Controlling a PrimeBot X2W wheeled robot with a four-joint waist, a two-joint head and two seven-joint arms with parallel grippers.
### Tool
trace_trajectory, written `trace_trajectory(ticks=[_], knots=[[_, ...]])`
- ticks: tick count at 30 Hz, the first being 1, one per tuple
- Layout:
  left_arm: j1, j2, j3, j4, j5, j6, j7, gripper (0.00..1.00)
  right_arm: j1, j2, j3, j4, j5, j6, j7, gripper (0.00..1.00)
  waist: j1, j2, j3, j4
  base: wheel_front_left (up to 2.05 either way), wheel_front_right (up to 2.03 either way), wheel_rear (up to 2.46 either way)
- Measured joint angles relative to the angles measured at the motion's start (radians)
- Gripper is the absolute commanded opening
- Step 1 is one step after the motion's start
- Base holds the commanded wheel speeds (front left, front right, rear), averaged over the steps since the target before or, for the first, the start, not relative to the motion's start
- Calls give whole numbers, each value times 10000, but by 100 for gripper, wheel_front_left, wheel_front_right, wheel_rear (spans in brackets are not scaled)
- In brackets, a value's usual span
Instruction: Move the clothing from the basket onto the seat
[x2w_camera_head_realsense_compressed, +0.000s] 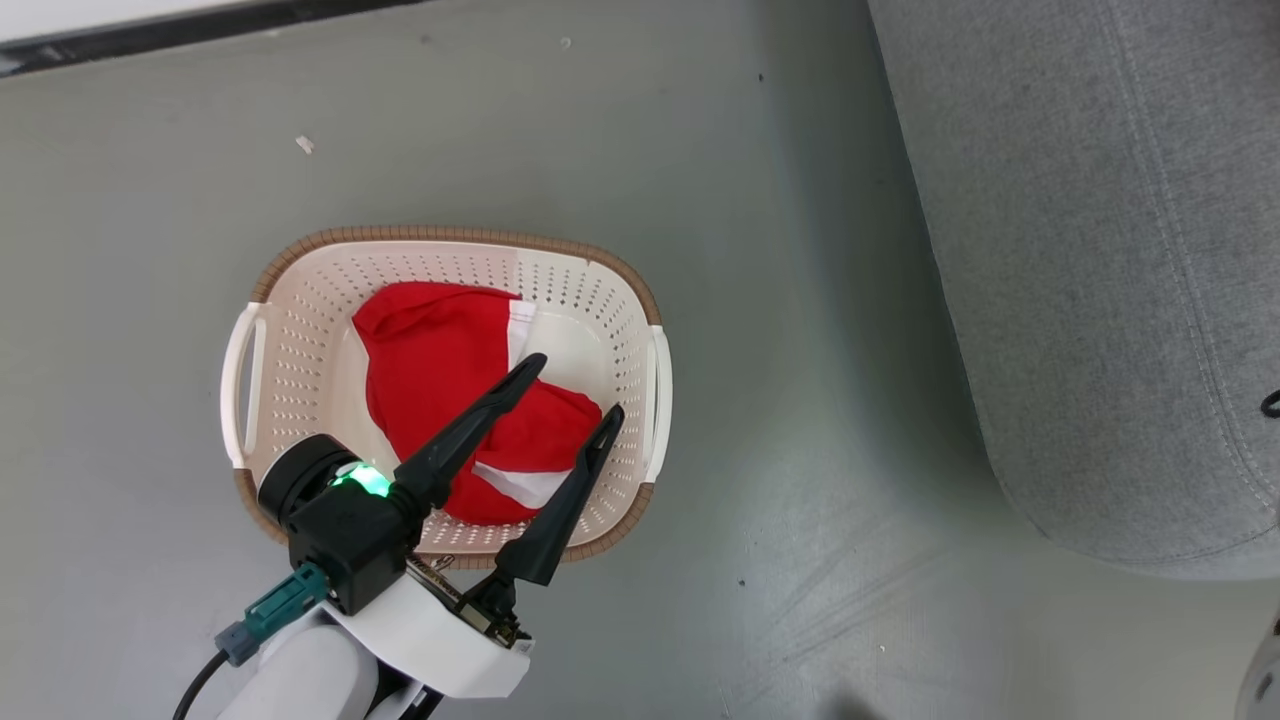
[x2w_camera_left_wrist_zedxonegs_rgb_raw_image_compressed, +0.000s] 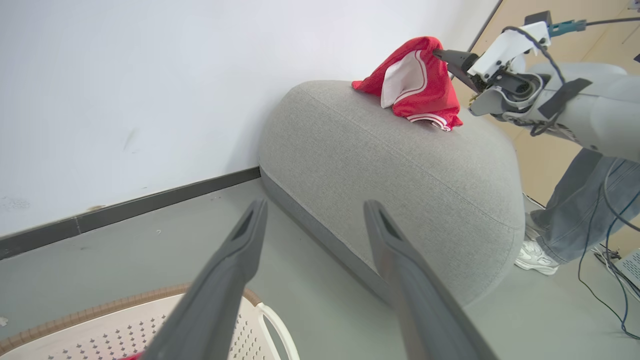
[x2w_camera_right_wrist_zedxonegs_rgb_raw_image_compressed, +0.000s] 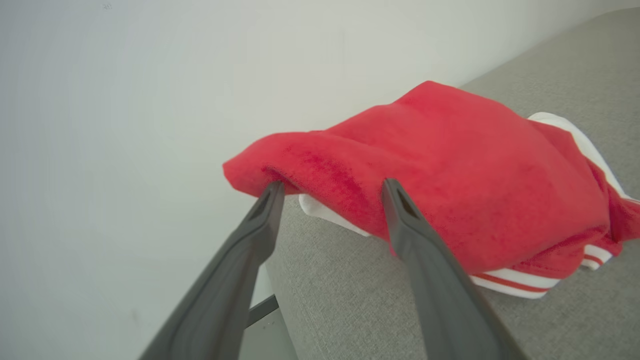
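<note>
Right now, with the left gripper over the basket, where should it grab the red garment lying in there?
Probably the bunched red mound near the middle of the garment, coming straight down with the open left gripper. The perforated walls of the basket block any approach from the side, and the heaped fabric there gives folds to pinch.

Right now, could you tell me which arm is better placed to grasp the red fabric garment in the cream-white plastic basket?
Left. The open left hand hangs over the red fabric garment in the cream-white plastic basket; the right hand is at the grey fabric sofa, fingers against another red garment.
</note>
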Motion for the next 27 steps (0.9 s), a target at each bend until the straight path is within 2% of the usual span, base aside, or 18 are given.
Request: trace_trajectory(ticks=[7, 14, 27], knots=[[35, -245, 203, 453, -188, 13, -389, 100, 1108, 441, 1062, -644, 151, 0, -13, 100, 0, 0, -614, 121, 0, 0, 0], [270, -554, 284, 805, -364, 31, -569, 100, 1930, 499, 2215, -1051, 230, 0, -15, 100, 0, 0, -1294, 353, 0, 0, 0], [925, -742, 1001, 1503, -610, 405, -731, 100, 3205, 477, 3237, -1820, -368, 0, -15, 100, 0, 0, -2441, 924, 0, 0, 0]])
